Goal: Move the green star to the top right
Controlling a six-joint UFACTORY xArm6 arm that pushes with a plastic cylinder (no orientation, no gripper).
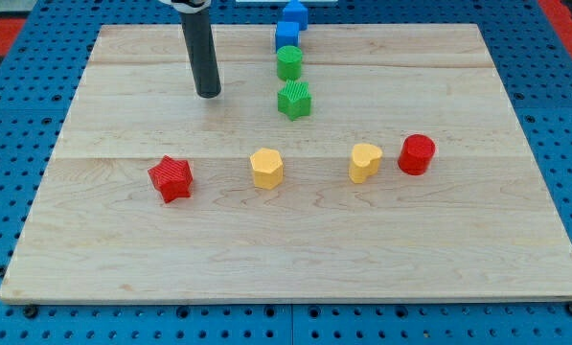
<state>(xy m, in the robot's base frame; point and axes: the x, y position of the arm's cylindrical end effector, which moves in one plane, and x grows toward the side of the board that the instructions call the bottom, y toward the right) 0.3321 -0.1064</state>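
Note:
The green star (294, 100) lies in the upper middle of the wooden board (458, 240). My tip (208, 95) stands to the star's left, a clear gap away, at about the same height in the view. Right above the star sits a green round block (288, 63), then a blue block (286, 36) and another blue block (294, 13) at the board's top edge, all in a near-vertical line.
A red star (171, 178) lies at lower left. A yellow hexagon-like block (266, 168), a yellow heart-like block (365, 162) and a red cylinder (416, 154) stand in a row across the middle. The board lies on a blue perforated surface.

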